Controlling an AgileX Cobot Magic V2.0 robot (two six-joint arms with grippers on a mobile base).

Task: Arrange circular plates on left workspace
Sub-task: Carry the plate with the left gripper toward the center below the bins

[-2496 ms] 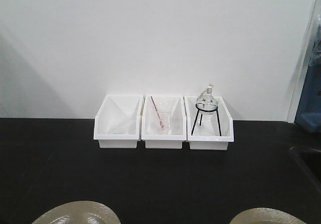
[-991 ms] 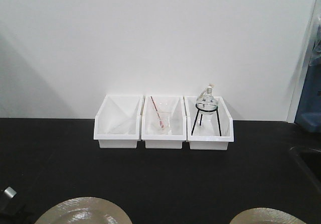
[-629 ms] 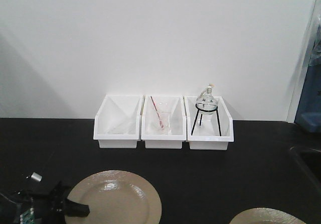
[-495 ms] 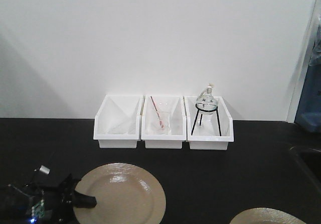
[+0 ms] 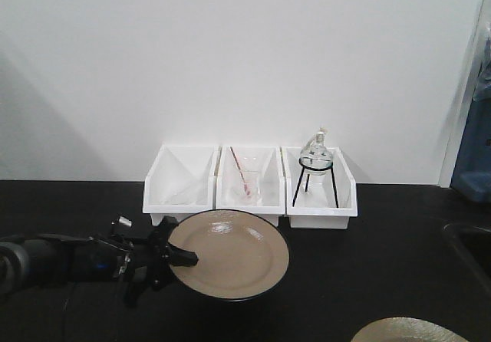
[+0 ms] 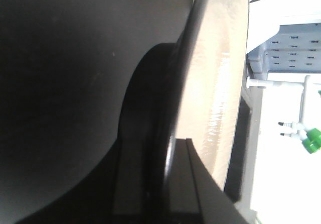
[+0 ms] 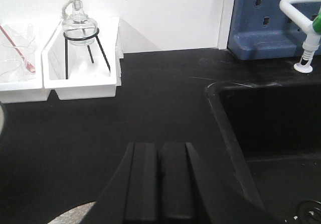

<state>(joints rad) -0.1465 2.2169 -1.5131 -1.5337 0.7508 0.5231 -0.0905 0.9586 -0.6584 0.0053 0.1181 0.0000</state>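
One circular plate (image 5: 234,265), tan with a dark rim, hangs just above the black bench top (image 5: 368,265) in front of the white bins. My left gripper (image 5: 175,258) is shut on its left rim. The left wrist view shows that plate (image 6: 220,78) edge on, with my left gripper (image 6: 163,151) clamped over the rim, one finger (image 6: 200,189) on the tan face. A second plate (image 5: 406,331) lies at the bottom right edge, and a sliver of it (image 7: 75,215) shows beside my right gripper (image 7: 159,151). That gripper is shut on nothing.
Three white bins stand in a row at the wall: an empty-looking one (image 5: 182,187), one with a red-striped rod (image 5: 249,187), and one with a glass flask on a black stand (image 5: 318,189). A recessed sink (image 7: 266,128) lies to the right, with a blue rack (image 7: 271,18) behind it.
My left arm has come into view from the lower left, carrying the plate up and to the right, from the bottom edge to just before the bins. The second plate has not moved.
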